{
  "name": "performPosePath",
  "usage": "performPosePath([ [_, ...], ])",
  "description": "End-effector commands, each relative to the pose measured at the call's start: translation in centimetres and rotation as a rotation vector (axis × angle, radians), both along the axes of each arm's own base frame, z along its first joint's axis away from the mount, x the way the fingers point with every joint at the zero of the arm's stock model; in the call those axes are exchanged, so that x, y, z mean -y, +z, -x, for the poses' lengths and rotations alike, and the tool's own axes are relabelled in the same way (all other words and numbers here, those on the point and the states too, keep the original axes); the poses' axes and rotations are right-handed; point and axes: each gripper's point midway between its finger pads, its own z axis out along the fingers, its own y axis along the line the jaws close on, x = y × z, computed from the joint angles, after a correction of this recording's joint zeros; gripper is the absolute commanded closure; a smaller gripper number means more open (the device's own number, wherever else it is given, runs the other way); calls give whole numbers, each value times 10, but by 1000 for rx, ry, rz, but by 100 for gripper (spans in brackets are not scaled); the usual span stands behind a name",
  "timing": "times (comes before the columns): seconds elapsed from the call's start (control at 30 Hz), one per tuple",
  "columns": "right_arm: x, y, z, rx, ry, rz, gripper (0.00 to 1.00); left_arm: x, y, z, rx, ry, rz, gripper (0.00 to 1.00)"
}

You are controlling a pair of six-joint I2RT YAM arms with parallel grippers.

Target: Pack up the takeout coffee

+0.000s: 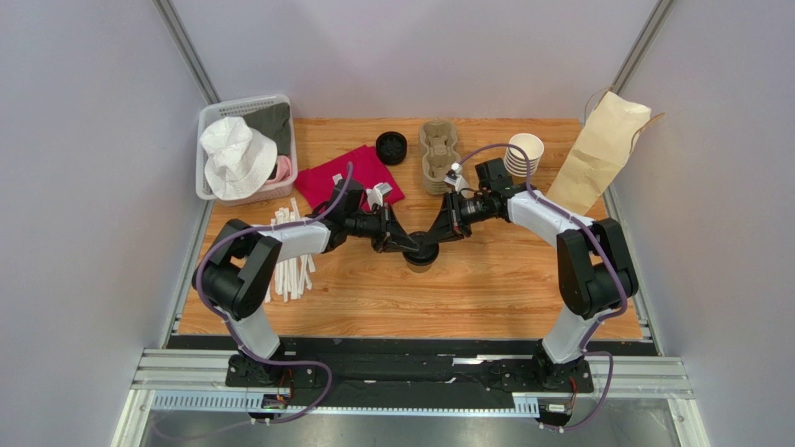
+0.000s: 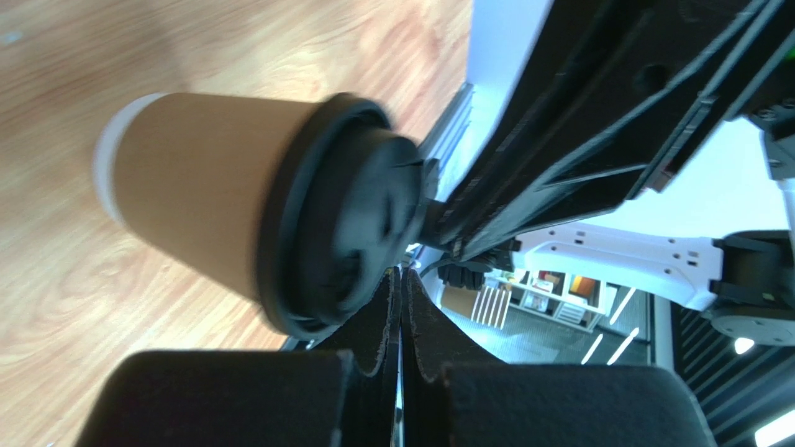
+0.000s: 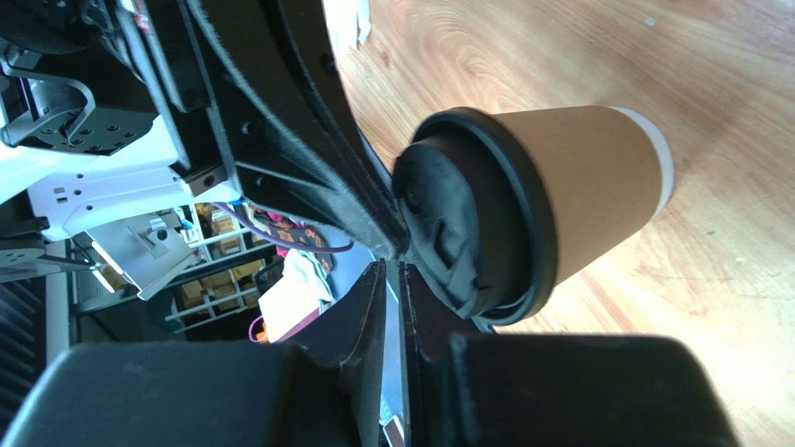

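Room lies open on the surface (image 1: 485,298) toward its near edge; the far edge is crowded with a basket (image 1: 200,154), red cloth (image 1: 369,166), cup stack (image 1: 524,154) and paper bag (image 1: 597,154). The takeout coffee (image 2: 215,200) stands upright mid-surface, lid on. The left end effector (image 2: 401,293) is fully closed and empty, tips beside the lid. The right end effector (image 3: 392,279) is nearly closed, leaving a thin slit with nothing in it, tips by the lid rim. Both arms bend inward, gripper tips meeting over it.
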Motion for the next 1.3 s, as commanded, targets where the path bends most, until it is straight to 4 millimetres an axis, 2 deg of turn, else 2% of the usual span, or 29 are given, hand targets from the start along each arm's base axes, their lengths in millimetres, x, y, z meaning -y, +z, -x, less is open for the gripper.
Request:
performPosePath([
  [0.0, 0, -13, -1, -10, 27, 6, 88, -7, -23, -1, -30, 18, -31, 100],
  [0.23, 5, -45, -2, -47, 27, 70, 90, -20, -54, -7, -108, 38, -91, 100],
  [0.47, 12, -75, 0, -95, 33, 106, 92, -23, -70, -4, -144, 33, -105, 100],
  [0.93, 21, -103, 2, -107, 43, 129, 94, -29, -95, -4, -206, 43, -139, 100],
  [1.0, 21, -101, 2, -102, 45, 127, 94, -28, -92, -6, -195, 37, -131, 100],
  [1.07, 20, -91, 1, -81, 54, 114, 92, -24, -81, -8, -169, 25, -99, 100],
  [1.13, 14, -74, -3, -42, 67, 88, 89, -19, -62, -12, -132, 11, -64, 100],
  [1.27, -1, -22, -6, 77, 111, 22, 82, -4, -16, -20, -23, -17, 15, 100],
])
